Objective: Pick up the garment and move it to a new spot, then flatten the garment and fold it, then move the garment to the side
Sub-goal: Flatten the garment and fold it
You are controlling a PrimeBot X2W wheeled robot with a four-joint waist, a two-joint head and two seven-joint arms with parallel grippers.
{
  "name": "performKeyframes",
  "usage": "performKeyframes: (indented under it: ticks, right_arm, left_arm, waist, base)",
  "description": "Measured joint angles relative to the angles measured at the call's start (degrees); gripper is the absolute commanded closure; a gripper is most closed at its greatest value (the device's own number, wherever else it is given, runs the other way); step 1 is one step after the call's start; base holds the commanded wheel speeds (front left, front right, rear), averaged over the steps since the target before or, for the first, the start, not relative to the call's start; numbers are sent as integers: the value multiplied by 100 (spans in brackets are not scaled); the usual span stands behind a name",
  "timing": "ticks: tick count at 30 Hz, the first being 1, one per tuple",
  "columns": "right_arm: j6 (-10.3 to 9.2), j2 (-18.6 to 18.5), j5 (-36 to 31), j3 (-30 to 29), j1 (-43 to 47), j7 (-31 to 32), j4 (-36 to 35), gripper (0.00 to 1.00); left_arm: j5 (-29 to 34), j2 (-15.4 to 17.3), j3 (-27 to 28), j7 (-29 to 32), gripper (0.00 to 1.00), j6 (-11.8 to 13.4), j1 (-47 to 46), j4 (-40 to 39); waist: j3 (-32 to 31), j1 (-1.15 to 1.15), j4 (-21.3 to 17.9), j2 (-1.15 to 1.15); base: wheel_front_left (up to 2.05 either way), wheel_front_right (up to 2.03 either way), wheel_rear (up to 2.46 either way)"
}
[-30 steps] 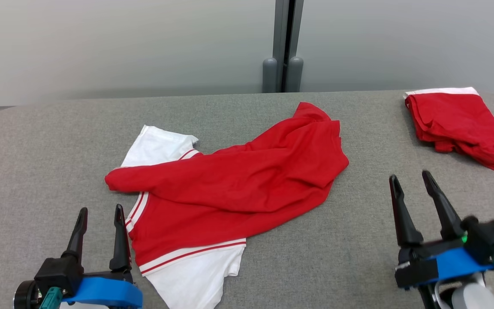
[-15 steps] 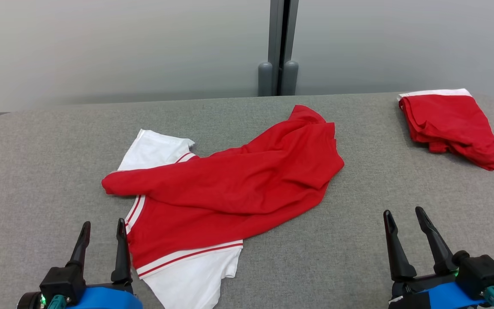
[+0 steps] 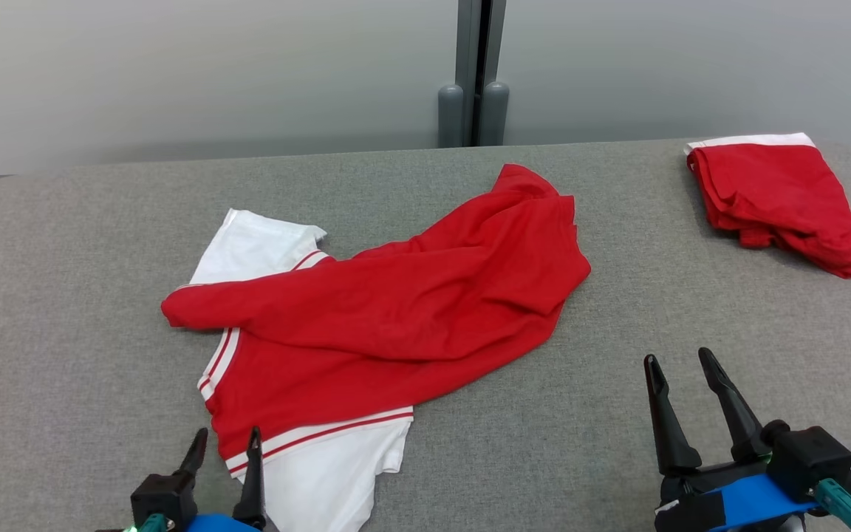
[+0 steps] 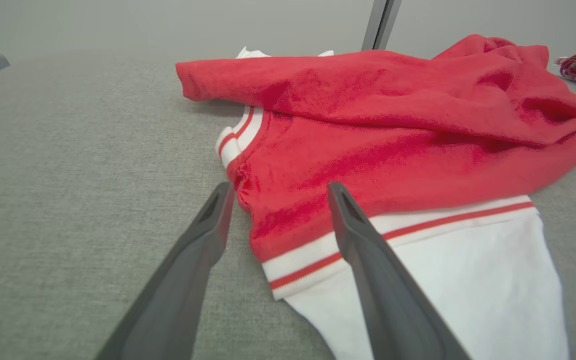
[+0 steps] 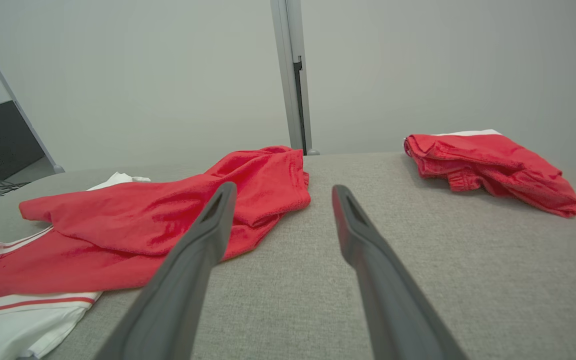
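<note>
The garment (image 3: pixel 396 310), a red shirt with white sleeves and striped trim, lies crumpled on the middle of the grey table (image 3: pixel 63 295). One half is folded over the other. My left gripper (image 3: pixel 227 432) stands open at the near edge, its fingers straddling the shirt's near-left corner by the striped band; the left wrist view shows that gripper (image 4: pixel 279 186) low over the garment (image 4: pixel 368 130). My right gripper (image 3: pixel 677 356) is open and empty over bare table, to the right of the shirt. In the right wrist view, the right gripper (image 5: pixel 283 186) points past the garment (image 5: pixel 168 215).
A second red garment (image 3: pixel 773 199), folded with a white edge, rests at the table's far right corner (image 5: pixel 488 165). A grey post (image 3: pixel 473 74) stands behind the table against the pale wall. Bare table lies left of the shirt and between the two garments.
The head camera has shifted. My left gripper has come down toward the shirt's near-left corner. My right gripper has pulled back toward the near edge. Both stay open.
</note>
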Motion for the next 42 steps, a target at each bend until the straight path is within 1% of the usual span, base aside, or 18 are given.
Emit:
performKeyframes:
  ticks: [3, 8, 20, 23, 26, 27, 28, 29, 30, 37, 42]
  right_arm:
    - [0, 5, 2, 13, -24, 0, 36, 0]
    - [0, 11, 18, 16, -54, 0, 69, 0]
    - [0, 14, 27, 38, -108, 0, 116, 0]
    - [-1, 15, 46, 62, -112, 0, 122, 0]
    - [0, 15, 74, 62, -116, 0, 122, 0]
    - [-1, 15, 90, 57, -116, 0, 124, 0]
    - [0, 15, 92, 57, -116, 0, 132, 0]
    - [-1, 15, 96, 59, -116, 0, 137, 0]
    - [0, 15, 98, 63, -117, 0, 143, 0]
    - [-1, 19, 127, 22, -110, 0, 169, 0]
    - [0, 21, 147, 14, -41, 0, 197, 0]
  left_arm:
    - [-74, 1, -190, 0, 0, -1, -74, 371]
    - [-207, 35, -323, -8, 0, -2, -219, 861]
    - [-226, 46, -220, -56, 0, 3, -448, 1312]
    - [-148, 33, -216, -56, 0, 96, -459, 1326]
    - [-147, 24, -237, -77, 0, 103, -494, 1475]
    - [-148, 26, -271, -87, 6, 101, -530, 1549]
    - [-164, 24, -305, -109, 56, 93, -558, 1622]
    - [-190, 22, -337, -112, 76, 81, -605, 1700]
    - [-202, 21, -357, -114, 100, 76, -643, 1753]
    - [-254, -25, -367, -53, 100, 26, -744, 1716]
    - [-337, 137, -92, -19, 100, 34, -579, 1265]
  waist:
    - [57, 0, -29, 0]
    - [134, 0, -61, 0]
    - [197, -1, -55, -1]
    - [202, 0, -64, -1]
    - [215, -1, -66, -1]
    - [218, 0, -64, -1]
    - [223, -1, -61, -1]
    - [226, -1, -59, -1]
    - [228, -1, -56, -1]
    - [161, 0, 57, -1]
    - [48, 1, 230, 0]
  base:
    - [0, 0, 0]
    - [0, 0, 0]
    - [0, 0, 0]
    - [0, 0, 0]
    - [0, 0, 0]
    - [0, 0, 0]
    - [0, 0, 0]
    - [0, 0, 0]
    - [0, 0, 0]
    - [0, 0, 0]
    - [0, 0, 0]
